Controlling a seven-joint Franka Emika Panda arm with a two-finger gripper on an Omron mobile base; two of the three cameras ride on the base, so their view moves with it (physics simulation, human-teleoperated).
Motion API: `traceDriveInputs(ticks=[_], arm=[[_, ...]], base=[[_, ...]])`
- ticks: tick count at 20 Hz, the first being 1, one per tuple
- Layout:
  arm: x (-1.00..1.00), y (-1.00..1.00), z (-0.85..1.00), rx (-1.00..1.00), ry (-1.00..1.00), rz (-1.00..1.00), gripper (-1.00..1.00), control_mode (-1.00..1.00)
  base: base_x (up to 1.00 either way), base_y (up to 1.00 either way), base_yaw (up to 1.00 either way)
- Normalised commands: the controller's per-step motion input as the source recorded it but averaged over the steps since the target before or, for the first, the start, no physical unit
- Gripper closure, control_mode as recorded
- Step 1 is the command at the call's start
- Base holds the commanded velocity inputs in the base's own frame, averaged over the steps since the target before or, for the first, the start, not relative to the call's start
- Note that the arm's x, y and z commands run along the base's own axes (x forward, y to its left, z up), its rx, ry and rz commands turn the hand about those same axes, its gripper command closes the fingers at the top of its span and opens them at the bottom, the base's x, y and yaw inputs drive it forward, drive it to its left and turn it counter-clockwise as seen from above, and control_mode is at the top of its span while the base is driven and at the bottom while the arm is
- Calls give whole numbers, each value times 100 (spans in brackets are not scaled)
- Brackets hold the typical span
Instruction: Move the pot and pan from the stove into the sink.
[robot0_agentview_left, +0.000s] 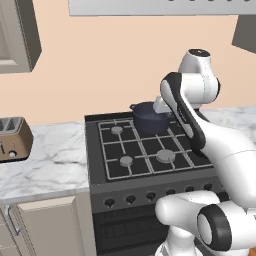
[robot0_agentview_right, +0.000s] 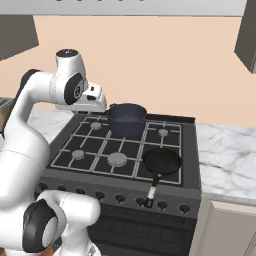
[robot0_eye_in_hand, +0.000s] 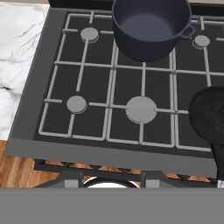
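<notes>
The dark navy pot (robot0_agentview_left: 149, 118) (robot0_agentview_right: 126, 119) (robot0_eye_in_hand: 151, 26) stands empty on the stove (robot0_agentview_left: 145, 150) (robot0_agentview_right: 120, 150) (robot0_eye_in_hand: 109, 87), at the back between the rear burners. The black pan (robot0_agentview_right: 161, 161) (robot0_eye_in_hand: 209, 114) sits on the front right burner, and its long handle (robot0_agentview_right: 152, 189) reaches out over the knobs. My gripper (robot0_agentview_left: 161, 106) (robot0_agentview_right: 98, 106) hangs above the stove, well in front of the pot and apart from it. Its fingers stand apart, open and empty. The sink is out of view.
White marble counter (robot0_agentview_left: 45, 160) (robot0_agentview_right: 225, 150) runs on both sides of the stove. A brown toaster (robot0_agentview_left: 12, 138) stands on the left counter. Knobs (robot0_agentview_right: 120, 198) line the stove front. Wall cabinets (robot0_agentview_left: 20, 35) hang overhead at both sides.
</notes>
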Motion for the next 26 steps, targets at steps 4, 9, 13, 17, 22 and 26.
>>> traceDriveInputs(ticks=[4, 9, 13, 17, 22, 26], arm=[[-4, -10, -1, 1, 0, 0, -100, -100], [-23, -55, -16, 0, 0, -2, -100, -100], [-43, -68, -18, 0, 0, -3, -100, -100], [-55, -68, -18, 0, 0, -6, -100, -100], [-45, -69, -22, 1, 0, -12, -100, -100], [-11, -79, -35, 0, 1, -17, -100, -100]], base=[[0, 0, 0], [0, 0, 0], [0, 0, 0], [0, 0, 0], [0, 0, 0], [0, 0, 0]])
